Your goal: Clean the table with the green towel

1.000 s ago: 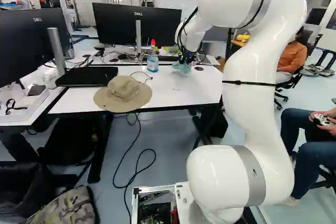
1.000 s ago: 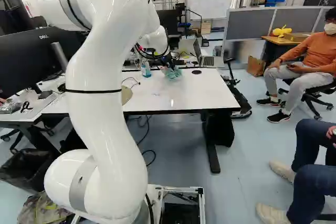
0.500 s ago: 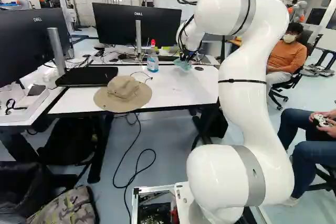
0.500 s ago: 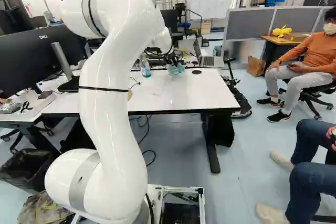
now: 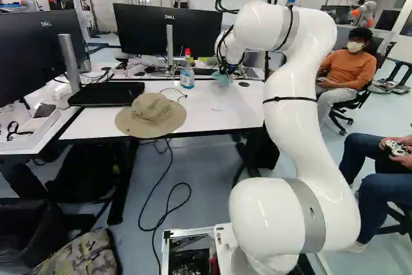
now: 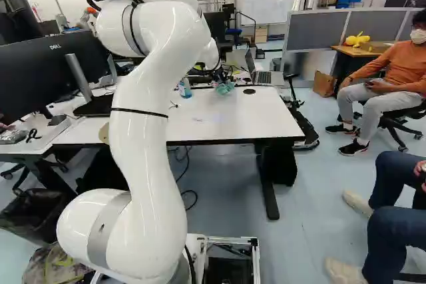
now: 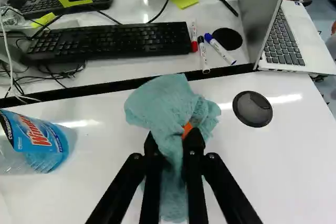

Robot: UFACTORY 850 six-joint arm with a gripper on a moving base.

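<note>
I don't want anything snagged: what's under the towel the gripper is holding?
White tabletop shows on both sides of the towel, and a black strip runs in behind its far end. Whatever lies directly beneath it is covered.

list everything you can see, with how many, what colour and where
towel: 1, blue-green, between the jaws
table: 1, white, under the towel
bottle: 1, clear and blue, on the table
hat: 1, tan, table's near edge
table discs: 2, black, one on the table, one beyond
keyboards: 2, black, beyond the table
markers: 3, white, by a keyboard
laptop: 1, grey, beyond the table
large monitors: 2, black, left base view
sticky notes: several, yellow, near the keyboards
cables: several, mostly black, floor and desks
arm: 1, white, ahead of the base
jaws: 1 pair, black, orange pad showing, shut on towel
</note>
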